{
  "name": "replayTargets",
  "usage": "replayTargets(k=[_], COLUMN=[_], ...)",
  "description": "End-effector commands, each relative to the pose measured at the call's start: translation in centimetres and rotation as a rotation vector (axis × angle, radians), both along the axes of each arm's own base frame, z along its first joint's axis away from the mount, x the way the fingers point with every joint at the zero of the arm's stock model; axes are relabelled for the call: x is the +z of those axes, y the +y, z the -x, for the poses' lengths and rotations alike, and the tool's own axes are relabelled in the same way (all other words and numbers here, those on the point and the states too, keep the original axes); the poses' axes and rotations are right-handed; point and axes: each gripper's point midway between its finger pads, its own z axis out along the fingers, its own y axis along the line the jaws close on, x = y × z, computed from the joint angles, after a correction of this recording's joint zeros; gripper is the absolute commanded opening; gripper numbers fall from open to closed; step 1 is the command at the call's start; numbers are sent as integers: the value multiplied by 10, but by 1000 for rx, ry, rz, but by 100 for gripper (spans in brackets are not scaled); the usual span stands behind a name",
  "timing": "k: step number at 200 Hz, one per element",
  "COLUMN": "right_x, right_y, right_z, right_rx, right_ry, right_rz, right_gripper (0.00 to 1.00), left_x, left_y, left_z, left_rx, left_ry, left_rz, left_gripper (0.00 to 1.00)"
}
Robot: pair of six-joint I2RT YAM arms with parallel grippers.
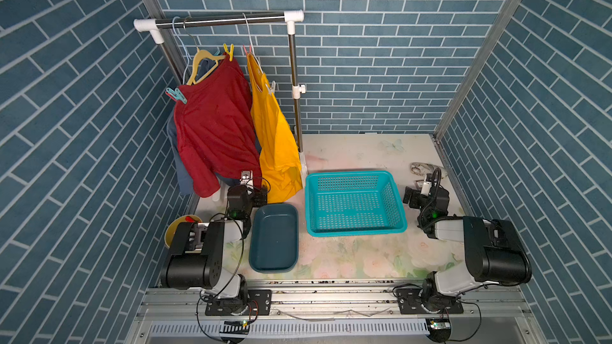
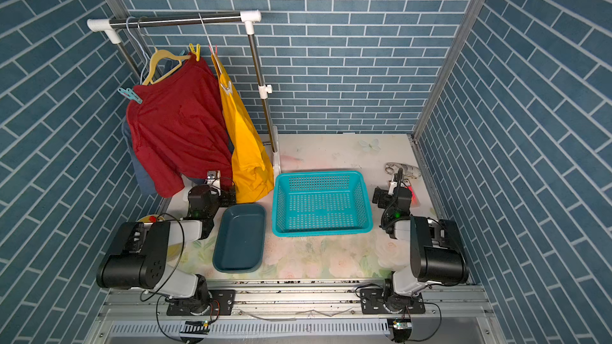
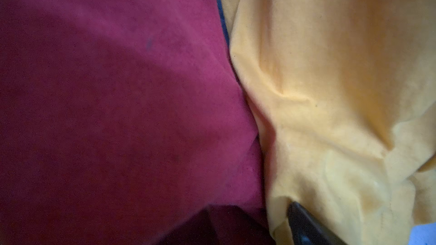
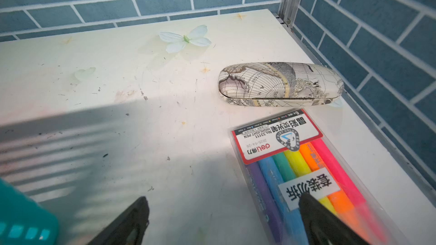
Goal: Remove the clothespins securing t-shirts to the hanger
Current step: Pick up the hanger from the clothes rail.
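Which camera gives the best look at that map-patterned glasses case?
The right wrist view: the glasses case lies close and whole, closed, its map print sharp. In both top views it is small, pale and partly hidden. The left wrist view shows only the t-shirts.

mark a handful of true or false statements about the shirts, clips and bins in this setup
1. The teal basket is empty. True.
2. A yellow clothespin grips the dark red t-shirt at its upper shoulder. True.
3. The right gripper is shut on a clip. False: it is open, holding nothing, above a highlighter pack.
4. The orange-yellow t-shirt lies in the dark blue tray. False: it hangs from the rack; the tray is empty.
5. The glasses case lies closed beside the highlighter pack. True.
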Motion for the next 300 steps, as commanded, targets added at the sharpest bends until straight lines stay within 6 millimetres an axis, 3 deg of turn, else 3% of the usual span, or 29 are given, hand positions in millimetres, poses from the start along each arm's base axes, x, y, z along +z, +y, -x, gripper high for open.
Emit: replayTargets(k=[1,265,300], right_x=[10,10,10], right_y=[-1,0,-1], right_z=[-8,-8,-8], right_rx=[18,19,18], right_ry=[-35,-36,-34], right_rz=[41,41,40], right_gripper=[99,99,99], left_x=[4,4,12], left_y=[-1,-2,-18], left_z=[-5,-5,-5], left_rx=[-3,-3,-102], left_ry=[-7,-11,-6], left_rz=[-7,-7,-9], left_gripper=[99,99,99])
